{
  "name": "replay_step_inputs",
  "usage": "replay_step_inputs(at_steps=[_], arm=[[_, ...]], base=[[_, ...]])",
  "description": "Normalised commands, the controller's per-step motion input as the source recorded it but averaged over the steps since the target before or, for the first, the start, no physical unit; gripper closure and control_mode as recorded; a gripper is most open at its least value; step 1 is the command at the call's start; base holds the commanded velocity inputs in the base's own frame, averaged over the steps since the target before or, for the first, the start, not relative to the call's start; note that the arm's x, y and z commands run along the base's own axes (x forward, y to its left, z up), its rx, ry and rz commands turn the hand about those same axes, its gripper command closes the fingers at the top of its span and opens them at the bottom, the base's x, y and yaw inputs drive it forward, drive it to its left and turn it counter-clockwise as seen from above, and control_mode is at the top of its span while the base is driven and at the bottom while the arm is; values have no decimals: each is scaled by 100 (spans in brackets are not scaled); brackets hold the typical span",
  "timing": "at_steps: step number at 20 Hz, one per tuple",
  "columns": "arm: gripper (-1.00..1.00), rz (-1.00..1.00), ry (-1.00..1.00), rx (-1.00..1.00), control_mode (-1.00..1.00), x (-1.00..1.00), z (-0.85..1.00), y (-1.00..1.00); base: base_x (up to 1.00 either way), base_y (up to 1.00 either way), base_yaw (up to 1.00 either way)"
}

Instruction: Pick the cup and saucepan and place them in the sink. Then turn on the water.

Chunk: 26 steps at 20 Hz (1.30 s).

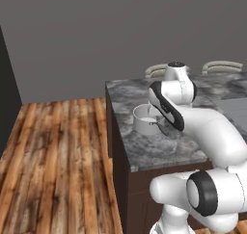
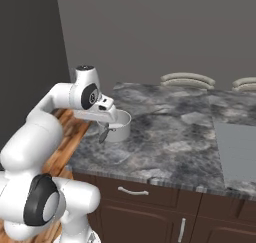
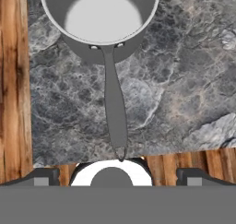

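The saucepan (image 3: 102, 20), shiny grey with a pale inside, stands upright near the left end of the marble counter (image 2: 165, 132). Its long handle (image 3: 114, 112) points toward the counter's front edge. My gripper (image 3: 117, 177) hovers above the handle's end, open, with its two dark fingertips (image 3: 44, 176) wide apart and nothing between them. From the right base view my gripper (image 2: 106, 124) hangs just over the saucepan (image 2: 119, 127). In the left base view the saucepan (image 1: 146, 118) sits partly behind my forearm. A flat grey part of the sink (image 2: 239, 152) lies at the counter's right. The cup is out of view.
Two curved stool backs (image 2: 187, 80) rise behind the counter. Wooden floor (image 1: 58, 156) runs to the left of the counter end. Dark cabinet fronts with a silver handle (image 2: 132, 191) sit below the counter's front edge.
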Motion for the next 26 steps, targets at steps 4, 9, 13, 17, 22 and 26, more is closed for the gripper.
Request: replay_step_inputs(at_steps=[4, 9, 13, 17, 22, 26], arm=[[-100, 0, 5, 2, -100, 10, -23, 0], [-100, 0, 3, 1, -100, 17, -20, 0], [-100, 0, 1, 1, -100, 10, -20, 0], [-100, 1, 0, 1, -100, 0, -13, -2], [-100, 0, 0, 0, -100, 0, -20, 0], [-100, 0, 0, 0, -100, 0, -23, 0]], base=[[0, 0, 0], [0, 0, 0], [0, 0, 0], [0, 0, 0], [0, 0, 0], [0, 0, 0]])
